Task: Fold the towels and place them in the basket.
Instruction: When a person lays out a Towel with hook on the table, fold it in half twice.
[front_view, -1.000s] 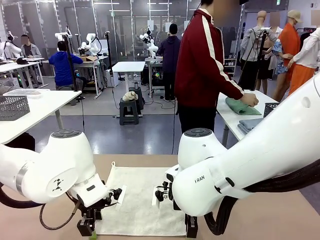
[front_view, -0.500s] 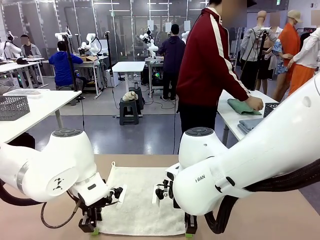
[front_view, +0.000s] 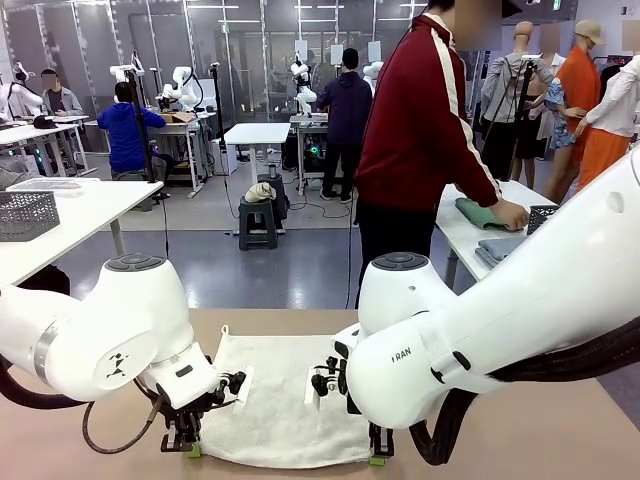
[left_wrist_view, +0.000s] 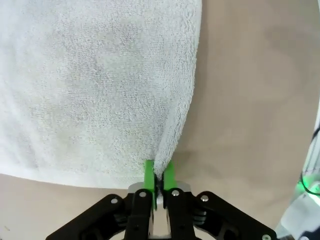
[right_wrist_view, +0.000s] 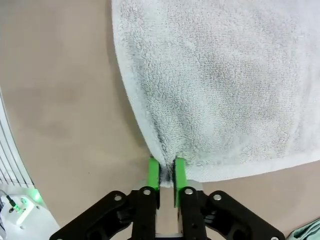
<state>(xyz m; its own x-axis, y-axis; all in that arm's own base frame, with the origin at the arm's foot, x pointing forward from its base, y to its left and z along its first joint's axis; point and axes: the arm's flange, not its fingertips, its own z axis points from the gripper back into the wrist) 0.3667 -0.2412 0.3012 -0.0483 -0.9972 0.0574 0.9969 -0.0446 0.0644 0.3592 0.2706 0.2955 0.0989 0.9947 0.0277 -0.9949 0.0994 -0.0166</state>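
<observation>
The right arm (front_view: 500, 320) reads "FRAN"; left gripper (left_wrist_view: 159, 175) and right gripper (right_wrist_view: 166, 172) each pinch a near corner of the cream towel (front_view: 285, 395)

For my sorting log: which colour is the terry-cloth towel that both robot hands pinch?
The rectangular terry-cloth towel is cream-white; clearest in the left wrist view.

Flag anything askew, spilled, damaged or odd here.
Nothing stands out. The cream-white towel lies spread on the table, its two near corners pinched in the left gripper and the right gripper.
</observation>
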